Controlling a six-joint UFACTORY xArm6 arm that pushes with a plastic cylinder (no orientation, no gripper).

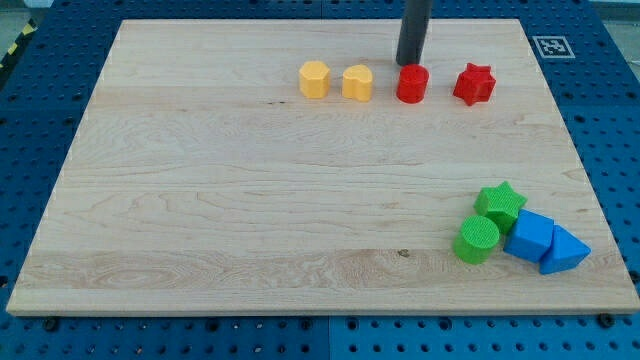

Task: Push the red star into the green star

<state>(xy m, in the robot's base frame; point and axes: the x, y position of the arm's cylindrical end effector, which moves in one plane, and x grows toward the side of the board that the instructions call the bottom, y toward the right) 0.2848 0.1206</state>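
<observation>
The red star (474, 84) lies near the view's top right on the wooden board. The green star (500, 204) lies far below it, near the view's bottom right, touching a green cylinder (477, 240) and a blue block (530, 236). My tip (408, 63) comes down from the view's top and stands just above a red cylinder (412, 84), touching or almost touching its top edge. The tip is to the left of the red star, about one block width away from it.
Two yellow blocks (314, 79) (357, 82) lie in a row left of the red cylinder. A blue triangular block (563, 251) lies at the right end of the bottom-right cluster. The board's edge (320, 312) borders a blue perforated table.
</observation>
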